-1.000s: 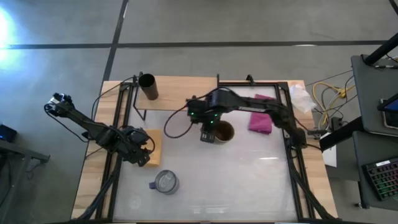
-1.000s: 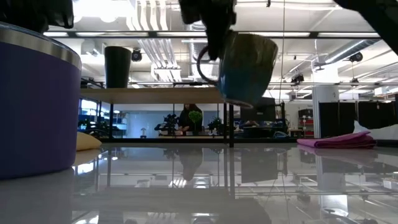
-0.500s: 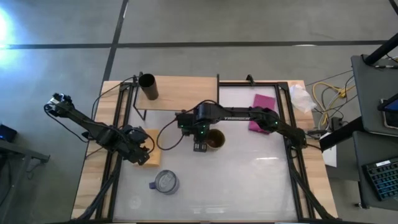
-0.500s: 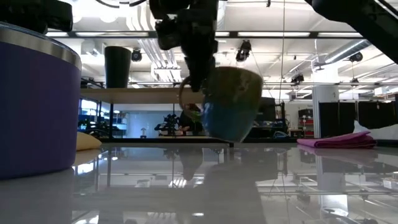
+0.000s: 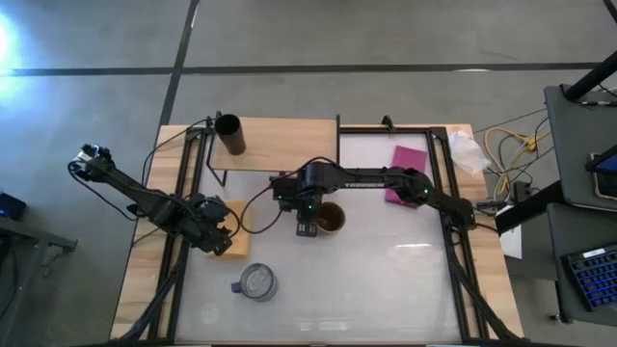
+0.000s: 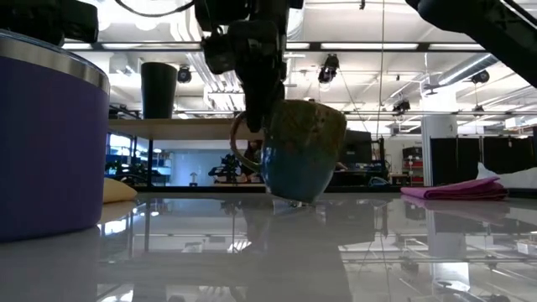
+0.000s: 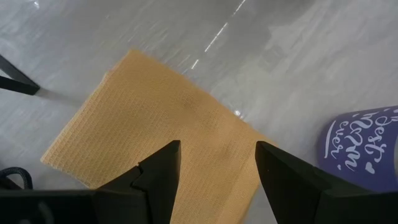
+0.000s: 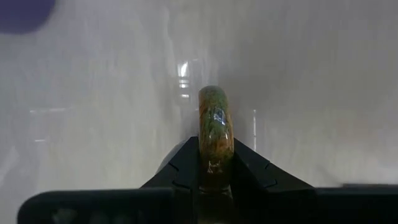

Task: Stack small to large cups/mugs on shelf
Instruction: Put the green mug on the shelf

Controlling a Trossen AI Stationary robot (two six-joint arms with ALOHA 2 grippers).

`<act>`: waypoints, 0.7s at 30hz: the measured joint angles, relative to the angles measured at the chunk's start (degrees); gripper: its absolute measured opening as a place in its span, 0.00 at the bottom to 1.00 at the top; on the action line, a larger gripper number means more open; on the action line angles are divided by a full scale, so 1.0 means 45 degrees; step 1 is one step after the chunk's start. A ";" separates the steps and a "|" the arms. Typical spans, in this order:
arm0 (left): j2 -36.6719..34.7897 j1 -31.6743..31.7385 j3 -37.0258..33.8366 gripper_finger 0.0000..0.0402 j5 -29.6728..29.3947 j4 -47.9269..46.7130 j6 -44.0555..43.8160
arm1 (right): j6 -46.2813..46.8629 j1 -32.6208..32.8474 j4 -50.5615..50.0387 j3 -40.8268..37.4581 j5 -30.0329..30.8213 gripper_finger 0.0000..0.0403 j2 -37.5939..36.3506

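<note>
Gripping mug (image 8: 214,127) handle between jaws

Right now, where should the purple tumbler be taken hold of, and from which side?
By its straight side wall, coming in level from the side. The purple tumbler stands upright with its lid on, so a rim grip is closed off. Its small handle faces the left edge; pinching that is an alternative.

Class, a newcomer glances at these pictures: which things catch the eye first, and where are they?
The right end effector grips the mug by its handle at mid-table, tilted just above the surface. The black cup stands on the shelf; the purple tumbler waits near the front edge.
</note>
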 joint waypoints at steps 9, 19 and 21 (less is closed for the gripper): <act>0.0000 0.0000 -0.0005 0.48 0.0010 0.0000 -0.0010 | 0.0053 0.0000 0.0082 0.0000 -0.0498 0.13 0.0000; 0.0000 0.0000 -0.0005 0.48 0.0010 0.0000 -0.0014 | 0.0111 0.0000 0.0299 -0.0049 -0.0868 0.19 0.0063; 0.0000 0.0000 -0.0005 0.48 0.0010 0.0000 -0.0010 | 0.0114 -0.0005 0.0347 -0.0049 -0.0866 0.20 0.0053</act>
